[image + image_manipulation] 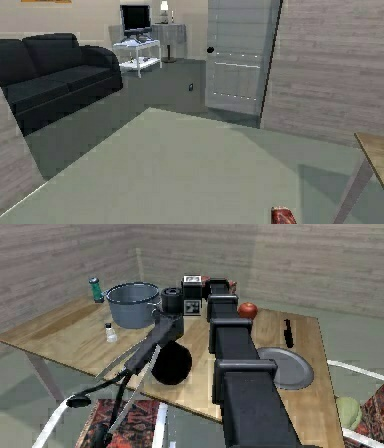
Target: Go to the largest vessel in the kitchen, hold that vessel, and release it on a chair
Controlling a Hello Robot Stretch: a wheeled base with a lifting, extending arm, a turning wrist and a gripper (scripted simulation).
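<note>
A large grey-blue pot (pixel 133 304) stands on the wooden table (pixel 60 329) toward its far left part, in the arm side view. My arm (pixel 240 364) reaches out over the table from the bottom edge. The gripper (pixel 118 374) points down and left from its dark body, with its thin fingers near the table's near edge, below and in front of the pot. A dark round vessel (pixel 170 365) sits right beside it, so I cannot tell whether the gripper holds anything. A chair with a white frame and red seat (pixel 90 419) shows under the table's near left edge.
On the table are a green bottle (pixel 96 289), a small white shaker (pixel 110 332), a red apple (pixel 247 310), a grey plate (pixel 290 369) and a dark knife (pixel 288 332). The forward view shows a dark sofa (pixel 55 75), a TV on a white stand (pixel 136 40), a pale door (pixel 240 55) and a table corner (pixel 372 150).
</note>
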